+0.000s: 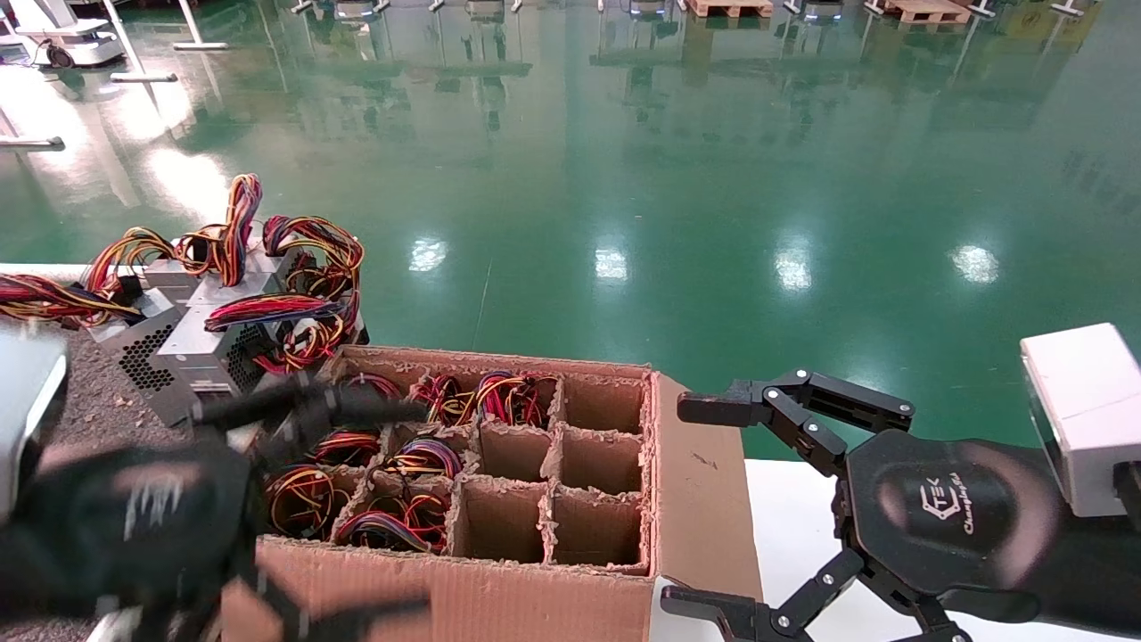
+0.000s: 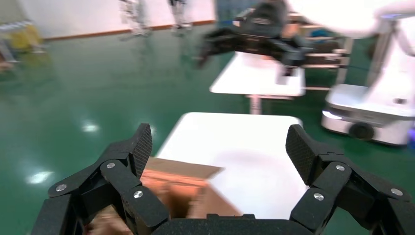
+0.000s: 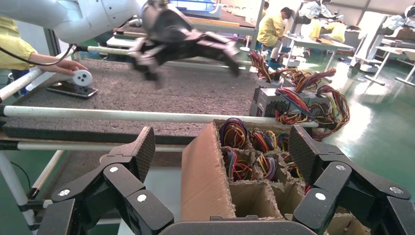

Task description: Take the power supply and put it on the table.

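Head view: my left gripper point(image 1: 303, 499) hangs spread and empty over the box's point(image 1: 499, 571) left cells; power supplies point(image 1: 392, 526) sit in those cells, wires up. My right gripper point(image 1: 704, 508) is released beside the box's right wall.
Left wrist view: fingers point(image 2: 142, 147) wide apart, white surface point(image 2: 244, 147) beyond.
Right wrist view: table point(image 3: 171, 93) with power supplies and a phone behind the box, rail point(image 3: 122, 115) along its edge.

Table point(image 3: 161, 93): rough, speckled grey-brown top with a white tubular rail point(image 3: 122, 115) along its edge.
On the table: grey power supply units point(image 1: 192, 334) with looping wire bundles, grouped at its far corner.
White surface point(image 1: 802, 535): smooth, beside the table.
On the white surface: cardboard box point(image 1: 499, 499) with divider cells, several holding coiled wires.
Floor point(image 1: 677, 178): glossy green.
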Controlling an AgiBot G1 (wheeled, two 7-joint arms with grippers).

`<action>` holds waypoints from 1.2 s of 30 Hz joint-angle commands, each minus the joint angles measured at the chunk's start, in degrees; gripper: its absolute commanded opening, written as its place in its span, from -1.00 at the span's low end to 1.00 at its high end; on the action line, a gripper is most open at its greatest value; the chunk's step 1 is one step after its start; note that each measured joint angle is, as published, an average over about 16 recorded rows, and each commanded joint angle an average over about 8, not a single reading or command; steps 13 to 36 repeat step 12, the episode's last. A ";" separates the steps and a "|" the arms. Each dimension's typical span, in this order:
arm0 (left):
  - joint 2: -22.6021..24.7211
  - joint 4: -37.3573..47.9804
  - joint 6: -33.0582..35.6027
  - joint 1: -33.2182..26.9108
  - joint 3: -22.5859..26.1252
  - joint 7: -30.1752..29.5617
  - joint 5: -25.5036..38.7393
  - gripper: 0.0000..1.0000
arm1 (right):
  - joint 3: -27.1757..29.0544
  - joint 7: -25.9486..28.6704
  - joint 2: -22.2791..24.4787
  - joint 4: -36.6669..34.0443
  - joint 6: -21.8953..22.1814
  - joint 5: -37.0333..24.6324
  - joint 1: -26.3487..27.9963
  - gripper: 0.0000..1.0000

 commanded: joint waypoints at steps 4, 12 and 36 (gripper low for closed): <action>-0.53 -3.20 1.33 1.97 -0.28 -1.30 -0.79 1.00 | 0.00 0.00 0.00 -0.01 0.01 0.00 -0.01 1.00; -0.44 -2.39 1.03 1.54 -0.28 -1.00 -0.76 1.00 | -0.01 0.00 0.01 -0.01 0.01 0.01 -0.01 1.00; -0.44 -2.39 1.03 1.54 -0.28 -1.00 -0.76 1.00 | -0.01 0.00 0.01 -0.01 0.01 0.01 -0.01 1.00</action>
